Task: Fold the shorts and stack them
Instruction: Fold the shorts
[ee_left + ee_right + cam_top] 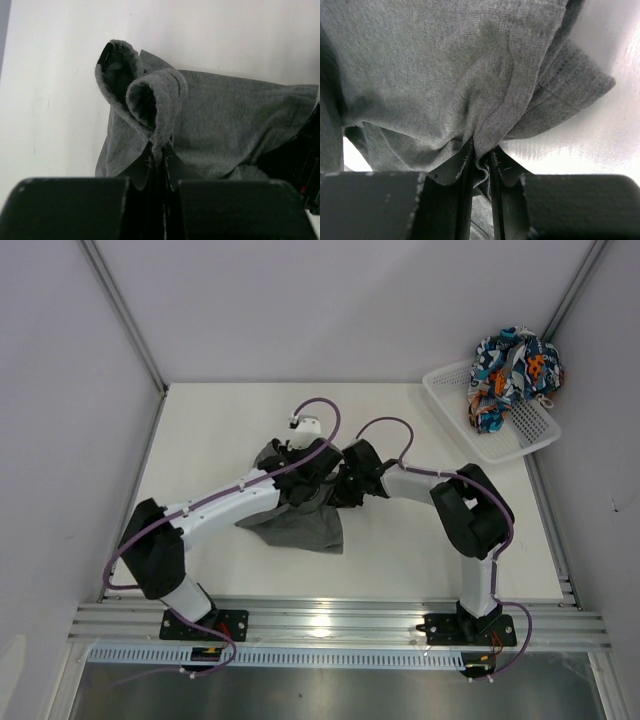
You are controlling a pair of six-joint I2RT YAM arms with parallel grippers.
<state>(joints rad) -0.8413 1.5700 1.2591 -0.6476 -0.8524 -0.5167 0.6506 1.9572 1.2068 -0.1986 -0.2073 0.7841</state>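
The dark grey shorts [300, 525] lie rumpled near the middle of the white tabletop [220, 440], partly lifted into a bunch where the two arms meet. The lower part of the cloth is spread flat towards the near edge.

The left end effector [159, 155] is closed tight on a thin pinch of the grey cloth. Just above its tips, a thick hem curls into two rolled loops. The right end effector [481, 155] is also nearly closed, with a gathered fold of the same shorts caught between its fingers and the rest of the cloth spreading above them. In the overhead view the two wrists sit close together over the garment and hide its upper part.

Well apart, at the far right corner, the patterned shorts [515, 370] sit in a heap in a white mesh basket [455, 418]. They rise above its rim at the far end.
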